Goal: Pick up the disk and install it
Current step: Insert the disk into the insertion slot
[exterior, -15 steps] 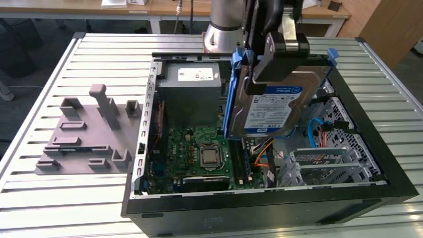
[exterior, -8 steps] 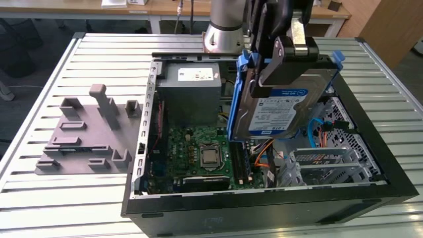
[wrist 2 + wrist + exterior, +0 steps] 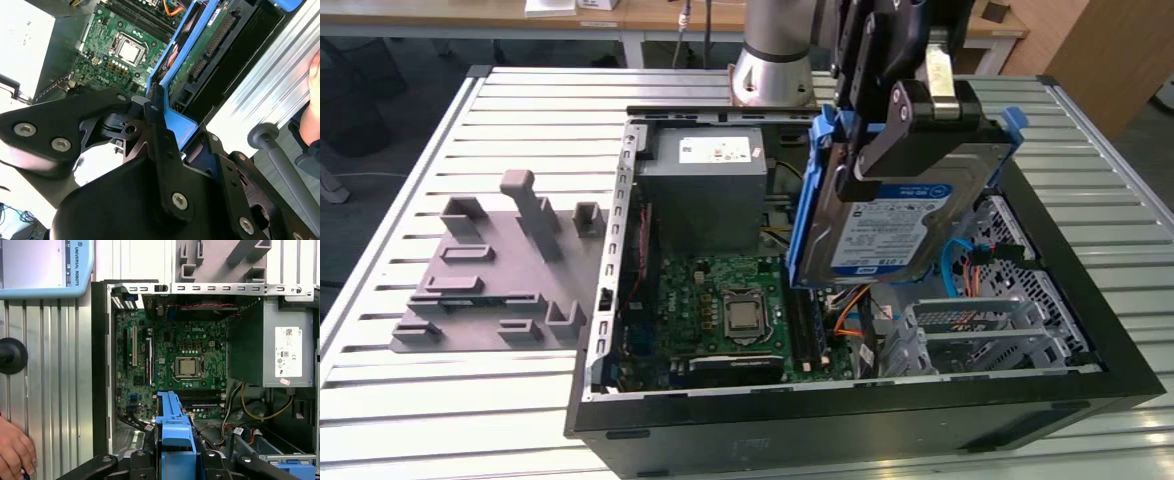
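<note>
The disk (image 3: pixel 894 225), a silver hard drive with a white-and-blue label and blue rails, hangs tilted on edge above the open computer case (image 3: pixel 854 420). It is over the case's side toward the exterior view's right. My gripper (image 3: pixel 907 140) is shut on its upper end, one black finger lying across the labelled face. In the second wrist view the disk's green circuit-board side (image 3: pixel 207 47) runs away from my gripper (image 3: pixel 160 115). In the first wrist view the disk's blue rail (image 3: pixel 175 430) stands between the black fingers (image 3: pixel 137 460), above the motherboard.
Inside the case lie the motherboard (image 3: pixel 720 290), a grey power supply box (image 3: pixel 707 185) and a metal drive cage (image 3: pixel 987 330) with orange and blue cables beside it. A grey fixture (image 3: pixel 494 270) sits on the slatted table. A person's hand (image 3: pixel 15 450) rests beside the case.
</note>
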### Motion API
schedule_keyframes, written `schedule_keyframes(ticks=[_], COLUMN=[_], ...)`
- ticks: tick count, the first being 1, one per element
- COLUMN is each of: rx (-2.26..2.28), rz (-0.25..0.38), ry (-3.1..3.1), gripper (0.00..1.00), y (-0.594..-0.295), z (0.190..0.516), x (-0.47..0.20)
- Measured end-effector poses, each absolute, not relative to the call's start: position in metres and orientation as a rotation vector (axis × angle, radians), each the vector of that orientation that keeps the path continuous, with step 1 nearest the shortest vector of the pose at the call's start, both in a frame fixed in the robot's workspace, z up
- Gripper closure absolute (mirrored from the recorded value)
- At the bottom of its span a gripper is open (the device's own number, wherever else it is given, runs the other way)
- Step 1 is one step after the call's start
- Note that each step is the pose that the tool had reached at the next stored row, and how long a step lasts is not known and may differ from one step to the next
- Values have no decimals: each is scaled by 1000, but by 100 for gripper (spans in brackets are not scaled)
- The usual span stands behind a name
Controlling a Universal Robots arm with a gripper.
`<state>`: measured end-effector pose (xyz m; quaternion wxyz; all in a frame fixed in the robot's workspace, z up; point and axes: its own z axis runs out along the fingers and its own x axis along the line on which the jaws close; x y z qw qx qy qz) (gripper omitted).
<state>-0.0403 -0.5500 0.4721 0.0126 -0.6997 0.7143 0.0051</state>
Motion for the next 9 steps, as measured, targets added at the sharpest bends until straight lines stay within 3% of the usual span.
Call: schedule_keyframes(ticks=[9], rx=[-2181], rz=[16], ry=[2226], gripper=[64], y=[-553], z=[471], x=[-31])
